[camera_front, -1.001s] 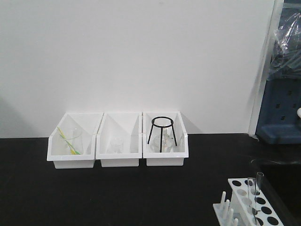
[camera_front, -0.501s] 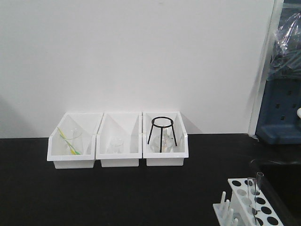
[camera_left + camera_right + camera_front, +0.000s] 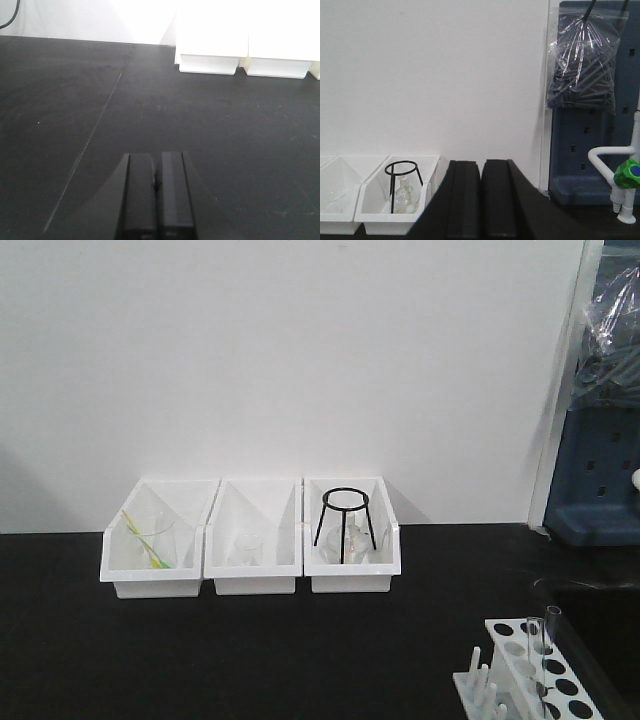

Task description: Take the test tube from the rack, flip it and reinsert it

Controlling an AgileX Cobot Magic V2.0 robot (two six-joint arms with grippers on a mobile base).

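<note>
- The rack (image 3: 545, 680) sits at the near right corner of the black tabletop (image 3: 250, 660) in the front view. The picture's lower edge cuts it off, and white pegs (image 3: 478, 685) stand along its left side.
- The test tube (image 3: 549, 640) stands upright in a hole toward the far end of the rack's top plate. Its open rim is up, well above the plate.
- Three white bins (image 3: 252, 585) stand side by side against the white wall, well beyond the rack and to its left.
- The bin nearest the rack holds a black tripod stand (image 3: 345, 508) over a clear flask (image 3: 350, 548). The middle one holds a small beaker (image 3: 246, 548). The one farthest from the rack holds a larger beaker (image 3: 155, 535) with a yellow-green stick (image 3: 140, 538) in it.
- Beyond the rack and to its right rises a blue pegboard (image 3: 600, 470), with a clear bag (image 3: 612, 330) of dark pieces hanging on it.
- The left gripper (image 3: 157, 160) has its fingers pressed flat together with nothing between them, low over bare tabletop. Where it is relative to the rack cannot be told.
- The right gripper (image 3: 481, 167) has its fingers drawn together to a hairline slit, gripping nothing. It faces the wall, with the tripod bin ahead to its left and a white tap (image 3: 625, 175) with a green knob ahead to its right. Its place relative to the rack cannot be told either.
</note>
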